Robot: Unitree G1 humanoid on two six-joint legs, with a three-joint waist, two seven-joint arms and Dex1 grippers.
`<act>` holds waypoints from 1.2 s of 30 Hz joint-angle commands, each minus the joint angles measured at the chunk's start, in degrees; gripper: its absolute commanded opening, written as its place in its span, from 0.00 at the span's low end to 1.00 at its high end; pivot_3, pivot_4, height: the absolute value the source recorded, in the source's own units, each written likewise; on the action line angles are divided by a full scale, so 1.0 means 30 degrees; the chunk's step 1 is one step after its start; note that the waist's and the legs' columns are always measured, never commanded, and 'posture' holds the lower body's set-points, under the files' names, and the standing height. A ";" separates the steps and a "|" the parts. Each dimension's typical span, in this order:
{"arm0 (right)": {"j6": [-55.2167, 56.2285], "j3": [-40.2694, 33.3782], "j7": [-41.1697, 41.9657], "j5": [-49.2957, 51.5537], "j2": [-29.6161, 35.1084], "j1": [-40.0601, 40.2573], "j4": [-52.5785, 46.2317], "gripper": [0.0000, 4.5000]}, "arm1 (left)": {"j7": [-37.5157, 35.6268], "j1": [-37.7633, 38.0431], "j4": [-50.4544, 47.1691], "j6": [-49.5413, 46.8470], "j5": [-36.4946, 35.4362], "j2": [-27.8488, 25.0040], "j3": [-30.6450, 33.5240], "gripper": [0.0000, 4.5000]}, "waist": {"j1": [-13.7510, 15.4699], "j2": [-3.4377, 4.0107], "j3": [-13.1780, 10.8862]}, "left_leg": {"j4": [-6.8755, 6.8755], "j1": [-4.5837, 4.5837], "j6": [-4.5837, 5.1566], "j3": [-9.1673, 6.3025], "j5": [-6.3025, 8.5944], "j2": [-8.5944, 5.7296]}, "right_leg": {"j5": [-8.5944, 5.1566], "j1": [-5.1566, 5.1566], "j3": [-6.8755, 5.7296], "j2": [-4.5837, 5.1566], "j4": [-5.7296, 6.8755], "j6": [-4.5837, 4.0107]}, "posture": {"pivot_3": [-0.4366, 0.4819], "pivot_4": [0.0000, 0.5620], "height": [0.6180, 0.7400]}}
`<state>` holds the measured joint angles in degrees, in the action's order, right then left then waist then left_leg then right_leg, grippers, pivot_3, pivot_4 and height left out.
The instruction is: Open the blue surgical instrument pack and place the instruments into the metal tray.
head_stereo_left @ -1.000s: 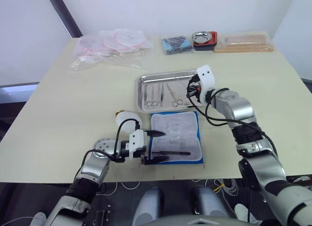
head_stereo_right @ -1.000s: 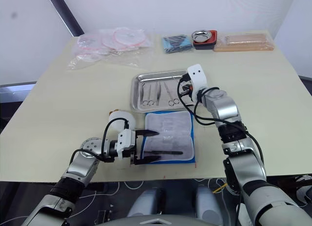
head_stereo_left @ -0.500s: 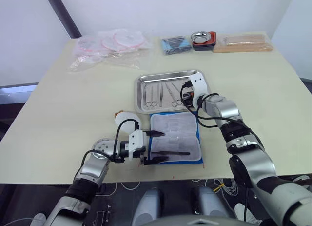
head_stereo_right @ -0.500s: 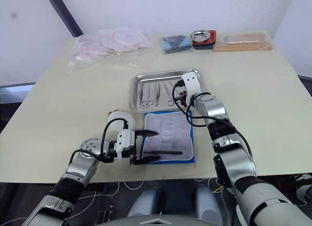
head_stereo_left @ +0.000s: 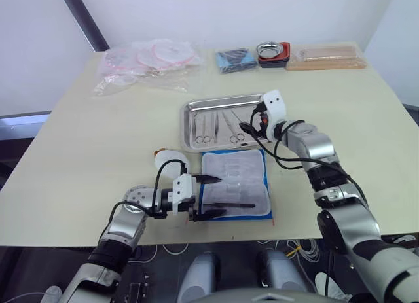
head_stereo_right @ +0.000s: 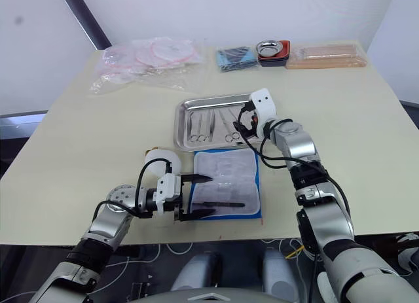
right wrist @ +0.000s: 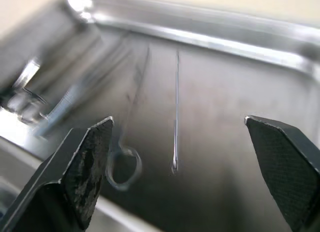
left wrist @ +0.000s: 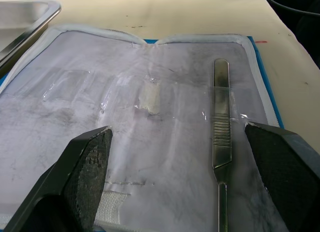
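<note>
Right pincer (head_stereo_right: 247,123) spread wide above metal tray (head_stereo_right: 184,110) — left pincer (head_stereo_right: 198,196) likewise above blue instrument pouch.

Pale cream table (head_stereo_left: 78,152) fills scene. White walls behind, dark diagonal post (head_stereo_left: 82,18) at far left. Dark floor below near edge, white cables (head_stereo_left: 288,247) trailing.

Silver arms, black cables, white-cased black-fingered hands.

Far beyond my right pincer (head_stereo_left: 251,125), along the table's (head_stereo_left: 85,152) back edge, I see clear plastic bags (head_stereo_left: 147,62), a dark blue folded bundle (head_stereo_left: 236,59), a small metal bowl (head_stereo_left: 270,50) in a red dish (head_stereo_left: 283,56), and a wooden block (head_stereo_left: 327,57). A white roll (head_stereo_left: 170,163) sits just beside my left pincer (head_stereo_left: 216,196).
</note>
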<state>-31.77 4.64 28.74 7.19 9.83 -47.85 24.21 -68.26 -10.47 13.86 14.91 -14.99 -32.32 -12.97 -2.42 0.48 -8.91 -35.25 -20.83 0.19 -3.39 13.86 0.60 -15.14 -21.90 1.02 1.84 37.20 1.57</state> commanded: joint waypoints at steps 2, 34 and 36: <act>0.1379 0.0388 0.2360 0.0615 0.1105 0.1325 -0.3274 0.99 | 0.0717 0.0921 0.3172 -0.0957 0.2113 -0.0618 -0.0508 1.00 | 0.0016 -0.0002 0.0001 | 0.0000 0.0000 0.0000 -0.0001 0.0000 -0.0001 | -0.0001 0.0001 -0.0003 -0.0001 -0.0002 0.0002 | 0.48 0.27 1.00; 0.4143 -0.5363 1.7974 1.0862 1.3305 1.2214 -1.2904 0.99 | 0.0486 0.0465 0.3761 -0.0612 0.2077 -0.0596 -0.0651 1.00 | 0.0197 -0.0099 -0.0084 | 0.0006 0.0006 -0.0035 -0.0024 0.0021 0.0023 | -0.0009 0.0049 -0.0044 0.0087 -0.0085 0.0006 | 0.48 0.27 1.00; 0.4048 -0.5505 1.8207 1.1044 1.3688 1.2234 -1.2879 0.99 | 0.0467 0.0407 0.3840 -0.0581 0.2075 -0.0597 -0.0649 1.00 | 0.0187 -0.0097 -0.0084 | 0.0008 0.0007 -0.0040 -0.0018 0.0023 0.0024 | -0.0010 0.0049 -0.0040 0.0089 -0.0090 0.0005 | 0.48 0.27 1.00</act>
<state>-19.42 -10.11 82.25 38.64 49.89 -11.01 -12.73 -68.65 -11.91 15.72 15.60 -15.03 -32.17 -13.59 -1.86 0.19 -9.16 -35.23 -20.81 0.07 -3.43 13.93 0.68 -15.17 -21.75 0.91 2.11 36.94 1.59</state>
